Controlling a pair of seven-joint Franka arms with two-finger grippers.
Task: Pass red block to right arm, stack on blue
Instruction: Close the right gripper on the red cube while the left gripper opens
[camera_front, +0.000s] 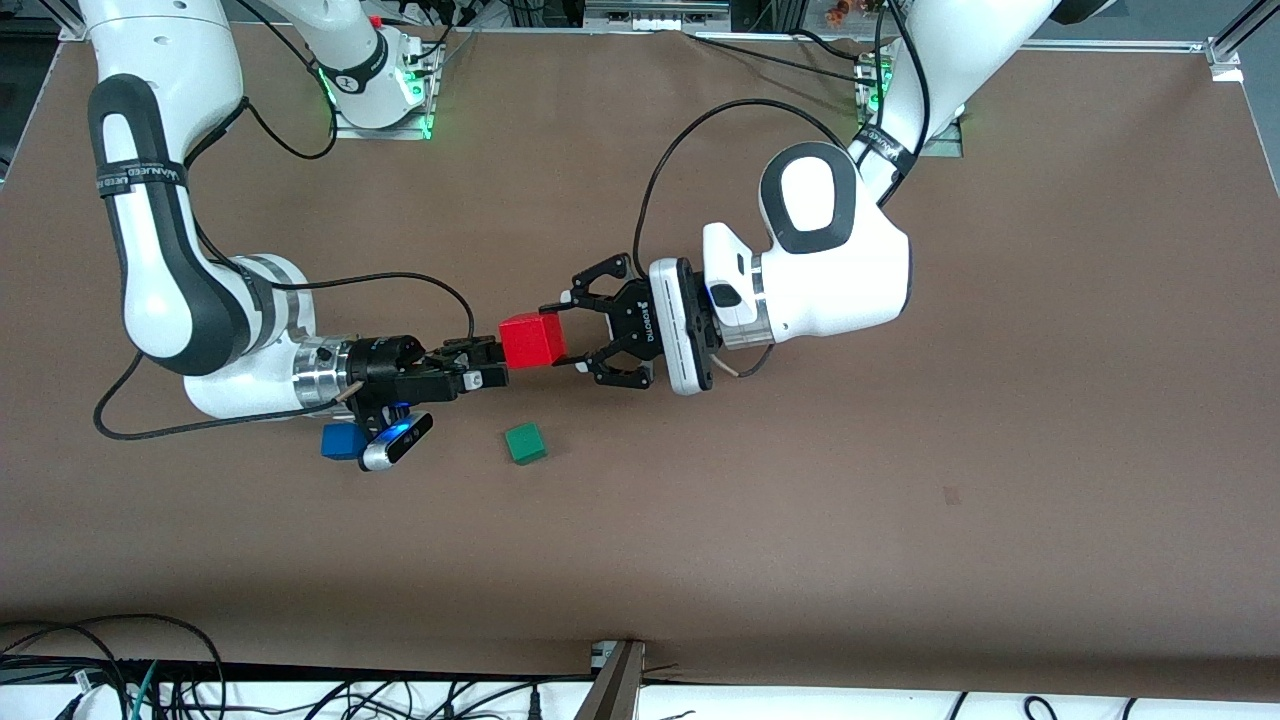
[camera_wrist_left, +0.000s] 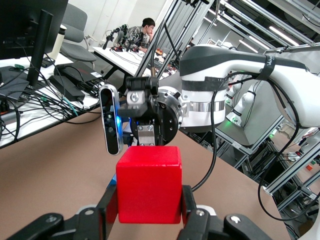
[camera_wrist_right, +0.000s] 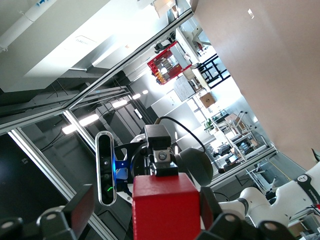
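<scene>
The red block (camera_front: 533, 340) is held above the middle of the table by my left gripper (camera_front: 566, 334), whose black linkage fingers are shut on two of its sides. In the left wrist view the block (camera_wrist_left: 149, 184) fills the space between the pads of my left gripper (camera_wrist_left: 149, 202). My right gripper (camera_front: 494, 362) meets the block from the right arm's end. In the right wrist view the block (camera_wrist_right: 167, 210) sits between the fingers of my right gripper (camera_wrist_right: 145, 206), which is open, with a gap on one side. The blue cube (camera_front: 340, 441) lies on the table, partly under the right wrist's camera.
A green cube (camera_front: 525, 443) lies on the brown table (camera_front: 800, 500), farther from the front camera than the red block. A black cable (camera_front: 230, 420) loops above the table by the right arm. Both arms stretch high across the table's middle.
</scene>
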